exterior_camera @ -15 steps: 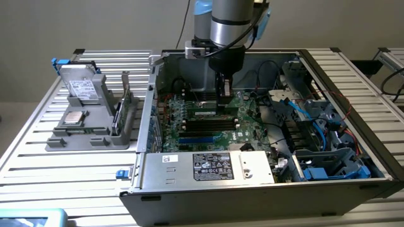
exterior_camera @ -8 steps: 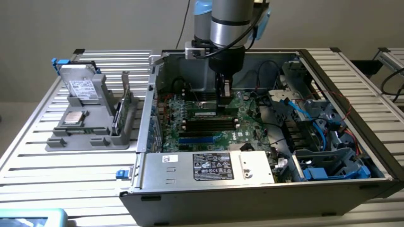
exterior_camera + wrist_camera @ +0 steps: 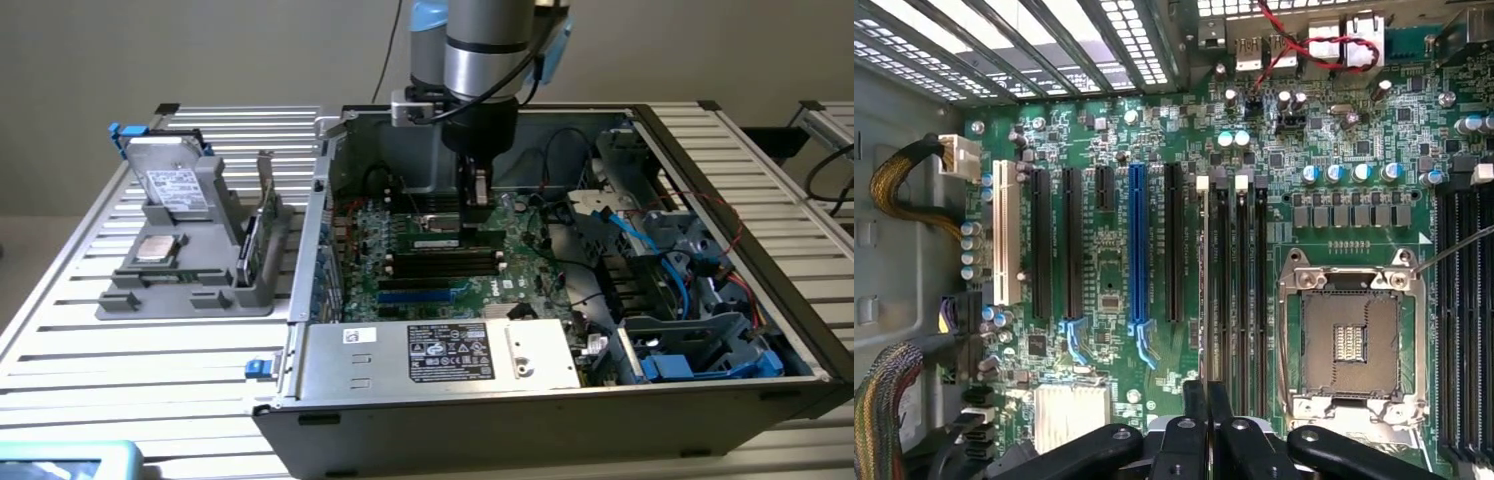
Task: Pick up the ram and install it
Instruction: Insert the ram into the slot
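The ram (image 3: 434,243) (image 3: 1202,280) stands on edge along a memory slot near the centre of the motherboard (image 3: 1104,140), beside the CPU socket (image 3: 1349,340). The gripper (image 3: 475,225) (image 3: 1204,395) is narrow, clamped on one end of the ram. The open computer case (image 3: 534,420) rests on the bench (image 3: 134,360).
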